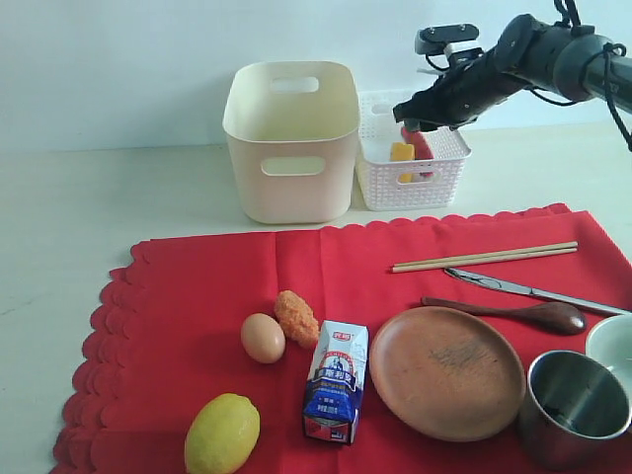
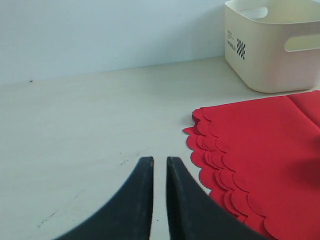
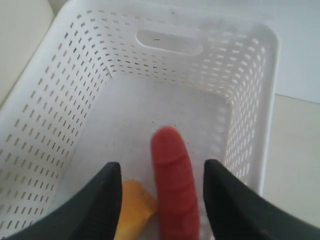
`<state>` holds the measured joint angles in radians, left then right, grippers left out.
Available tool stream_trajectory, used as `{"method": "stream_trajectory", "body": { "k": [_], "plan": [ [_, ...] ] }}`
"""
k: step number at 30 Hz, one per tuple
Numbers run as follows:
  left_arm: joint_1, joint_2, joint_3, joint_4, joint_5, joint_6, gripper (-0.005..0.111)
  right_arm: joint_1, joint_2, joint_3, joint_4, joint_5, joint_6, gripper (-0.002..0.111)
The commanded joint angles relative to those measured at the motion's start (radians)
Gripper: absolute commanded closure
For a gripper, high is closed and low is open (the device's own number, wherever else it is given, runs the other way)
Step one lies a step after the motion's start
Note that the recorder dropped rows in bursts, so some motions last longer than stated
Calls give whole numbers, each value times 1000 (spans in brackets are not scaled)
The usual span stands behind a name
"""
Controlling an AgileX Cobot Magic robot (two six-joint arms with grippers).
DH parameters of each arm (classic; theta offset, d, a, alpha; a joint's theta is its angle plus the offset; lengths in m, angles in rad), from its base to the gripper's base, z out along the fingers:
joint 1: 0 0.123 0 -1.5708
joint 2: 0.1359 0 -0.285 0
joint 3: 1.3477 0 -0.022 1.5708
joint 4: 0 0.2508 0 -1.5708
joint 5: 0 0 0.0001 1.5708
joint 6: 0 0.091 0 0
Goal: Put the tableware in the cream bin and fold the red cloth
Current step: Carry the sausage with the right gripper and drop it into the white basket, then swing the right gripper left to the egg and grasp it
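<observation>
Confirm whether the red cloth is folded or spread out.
Spread out: the red cloth lies flat with the wooden plate and lemon resting on it.

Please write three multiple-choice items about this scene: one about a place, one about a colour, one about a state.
1. Where does the egg lie?
A) on a chair B) on the red cloth C) on a shelf
2. What colour is the long food piece in the white basket?
A) green B) red C) blue
3. How is the right tool?
A) open B) shut, empty C) shut on the egg

Answers: 1 B, red fabric lies all around it. 2 B, the right wrist view shows it red. 3 A, its fingers stand apart, with gaps beside the food.
</observation>
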<state>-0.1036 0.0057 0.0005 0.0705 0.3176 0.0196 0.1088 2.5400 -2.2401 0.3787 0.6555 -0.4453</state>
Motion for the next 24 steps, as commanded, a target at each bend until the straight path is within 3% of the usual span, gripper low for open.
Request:
{"method": "stream_trajectory", "body": {
  "k": [1, 6, 19, 24],
  "plan": [
    [-5, -6, -1, 6, -5, 3, 95, -4, -53, -11, -3, 36, 7, 54],
    [-5, -6, -1, 6, -5, 3, 95, -4, -125, -11, -53, 129, 109, 54],
    [-5, -6, -1, 6, -5, 3, 95, -4, -243, -9, -63, 564, 149, 56],
    [-5, -6, -1, 6, -5, 3, 95, 19, -255, -9, -73, 566, 165, 59]
  ]
}}
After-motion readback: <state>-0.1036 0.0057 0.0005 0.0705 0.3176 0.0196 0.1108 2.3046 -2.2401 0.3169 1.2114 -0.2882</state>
